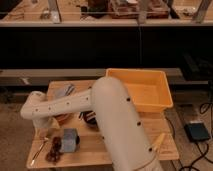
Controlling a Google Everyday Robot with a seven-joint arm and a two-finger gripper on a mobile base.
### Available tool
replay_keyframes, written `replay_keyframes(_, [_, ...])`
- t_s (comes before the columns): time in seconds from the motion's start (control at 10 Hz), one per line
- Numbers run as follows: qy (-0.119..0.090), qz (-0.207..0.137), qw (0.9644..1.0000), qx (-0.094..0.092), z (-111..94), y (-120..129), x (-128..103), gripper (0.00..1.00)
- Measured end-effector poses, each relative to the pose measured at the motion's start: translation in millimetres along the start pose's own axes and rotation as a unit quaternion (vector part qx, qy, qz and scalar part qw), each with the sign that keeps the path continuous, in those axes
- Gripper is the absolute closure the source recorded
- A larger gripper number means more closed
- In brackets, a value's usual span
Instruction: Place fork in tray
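At the front left corner of the wooden surface (86,150), the pincer (56,147) hangs low over the boards, a pale shape at the end of the wrist. How wide it stands cannot be told, nor whether it has hold of anything. Just to its left lies the fork (38,151), a thin pale utensil running on a slant from the surface's front edge up toward the pincer. Whether the two touch is unclear.

The white arm (112,112) rises thick from the bottom of the view, reaches left across the middle of the surface to a rounded elbow near the left edge, then bends down to the pincer. Under the forearm sits a dark round object (89,119), partly hidden. Behind it, toward the back left, lies a crumpled blue-grey thing (65,91). The tray (150,102), a deep yellow-orange bin, stands at the back right corner, well apart from the fork, with the arm's bulk between them. A yellow stick (159,141) lies near the front right edge.

To the right of the surface, a black box (197,131) with a cable rests on the grey floor (192,155). Behind the surface runs a long dark counter (75,47), with a lit upper level above it holding cluttered items too blurred to name.
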Motion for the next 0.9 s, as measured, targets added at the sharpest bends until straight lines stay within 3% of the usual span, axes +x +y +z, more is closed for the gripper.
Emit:
replay_keyframes(0.3, [-0.001, -0.009, 0.9999, 0.012, 0.4, 1.9, 0.2, 0.69])
replay_keyframes(0.4, [0.002, -0.008, 0.9999, 0.011, -0.5, 3.2, 1.9, 0.83])
replay_keyframes(0.6, [-0.001, -0.008, 0.9999, 0.012, -0.2, 2.6, -0.4, 0.99])
replay_keyframes(0.9, [-0.004, -0.017, 0.9997, 0.016, -2.3, 4.5, -4.1, 1.00])
